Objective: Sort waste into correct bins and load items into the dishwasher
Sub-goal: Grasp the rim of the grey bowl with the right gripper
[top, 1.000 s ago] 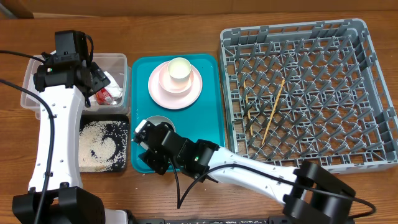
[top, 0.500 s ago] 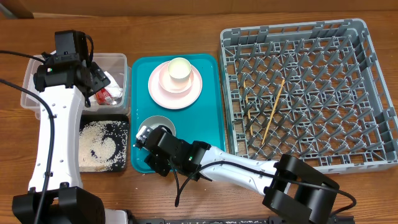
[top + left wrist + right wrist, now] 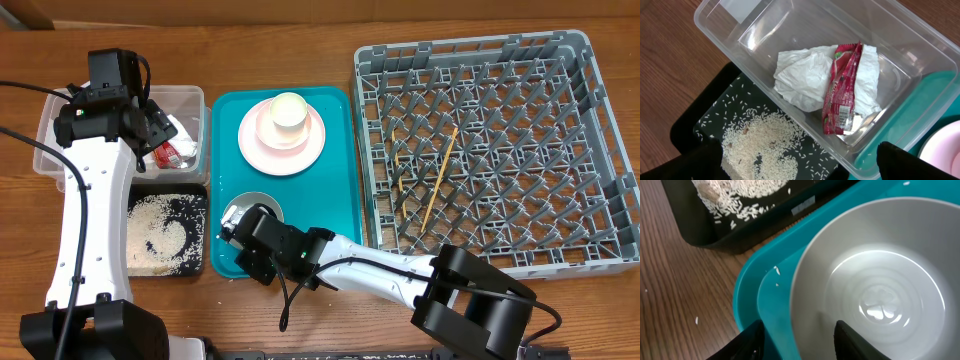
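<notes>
Toward the near edge of the desk, left of middle: reaching with the right gripper (image 3: 243,228) onto the small white bowl (image 3: 262,200) at the near end of the teal tray (image 3: 335,205). From the right wrist view, pincer spread partway, one finger outside the rim and the other inside, bowl wall between them. Not pinched as far as can be told, nothing lifted.

Judged step: picking up the bowl for loading. Next move calls for squeezing onto the rim, lifting straight up clear of the tray lip, carrying right to the grey dish rack (image 3: 610,215) along the right edge, then setting down between pegs away from the chopsticks (image 3: 438,180) lying there. Slip risk with a thin, smooth rim.

Waiting at the far end of the tray: pink plate (image 3: 255,147) with cream cup (image 3: 287,110) on it. Over the far-left corner, hovering with the left gripper (image 3: 807,161) above the clear tub (image 3: 790,30), jaws wide apart, empty. Inside the tub, napkin (image 3: 800,80) with red wrapper (image 3: 840,85) on top. At the near-left corner, black tray (image 3: 695,115) holding rice (image 3: 760,140). Looks done on the waste side bar a few stray grains by the tray lip; mostly dishes left to load.
</notes>
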Robot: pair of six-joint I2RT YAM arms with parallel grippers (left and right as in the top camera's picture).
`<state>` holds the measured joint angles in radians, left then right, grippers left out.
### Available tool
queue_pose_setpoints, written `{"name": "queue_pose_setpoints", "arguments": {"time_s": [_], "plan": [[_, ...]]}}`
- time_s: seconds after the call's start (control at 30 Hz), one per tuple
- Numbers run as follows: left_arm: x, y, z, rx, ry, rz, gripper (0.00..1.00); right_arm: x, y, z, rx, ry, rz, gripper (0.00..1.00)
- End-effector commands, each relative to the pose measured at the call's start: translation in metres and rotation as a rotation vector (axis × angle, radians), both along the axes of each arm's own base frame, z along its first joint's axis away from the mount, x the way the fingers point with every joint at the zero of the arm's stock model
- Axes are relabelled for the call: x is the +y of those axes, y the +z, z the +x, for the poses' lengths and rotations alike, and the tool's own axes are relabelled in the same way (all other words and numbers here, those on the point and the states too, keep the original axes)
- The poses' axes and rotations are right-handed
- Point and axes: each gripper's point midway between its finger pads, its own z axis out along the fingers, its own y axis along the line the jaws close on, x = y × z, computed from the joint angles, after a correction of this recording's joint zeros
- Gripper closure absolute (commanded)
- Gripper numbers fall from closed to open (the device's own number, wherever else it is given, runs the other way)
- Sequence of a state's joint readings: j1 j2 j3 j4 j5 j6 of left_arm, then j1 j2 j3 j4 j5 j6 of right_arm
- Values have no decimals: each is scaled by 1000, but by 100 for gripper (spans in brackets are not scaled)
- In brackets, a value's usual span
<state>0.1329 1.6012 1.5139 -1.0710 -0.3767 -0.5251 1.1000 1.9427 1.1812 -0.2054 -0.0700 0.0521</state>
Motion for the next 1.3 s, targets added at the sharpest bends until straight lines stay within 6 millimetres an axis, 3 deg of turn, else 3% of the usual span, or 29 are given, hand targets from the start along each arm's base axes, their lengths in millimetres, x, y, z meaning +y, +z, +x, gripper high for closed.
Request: {"name": "queue_pose_setpoints", "arguments": {"time_s": [0.0, 0.4, 0.5, 0.73, 1.27], "plan": [[0, 13, 2, -45, 12, -7, 0, -3, -3, 2, -6, -5, -12, 54], [0, 13, 2, -45, 12, -7, 0, -10, -5, 14, -62, -57, -51, 64], [0, 13, 2, -45, 12, -7, 0, -11, -6, 14, -61, -57, -54, 70], [0, 13, 2, -45, 12, -7, 0, -12, -7, 14, -58, -57, -60, 94], [0, 13, 2, -45, 12, -7, 0, -12, 9, 14, -68, -58, -40, 96]]}}
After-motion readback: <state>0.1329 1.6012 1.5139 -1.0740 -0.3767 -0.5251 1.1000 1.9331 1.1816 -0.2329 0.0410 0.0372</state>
